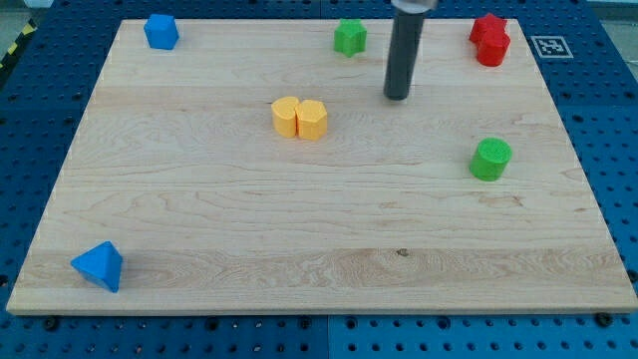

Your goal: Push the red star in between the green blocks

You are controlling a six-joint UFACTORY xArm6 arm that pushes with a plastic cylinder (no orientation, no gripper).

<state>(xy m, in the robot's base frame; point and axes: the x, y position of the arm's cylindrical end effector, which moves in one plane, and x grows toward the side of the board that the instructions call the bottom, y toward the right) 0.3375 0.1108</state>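
My tip (398, 97) upright between green star (349, 37) and red star (487, 29).

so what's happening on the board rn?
The arm is meant to push the red star in between the two green blocks. My tip rests on bare wood, touching nothing, right of the green star and well left of the red pair at the view's top right. The red star sits against a red cylinder. The green cylinder lies lower right. No push on the star has begun.
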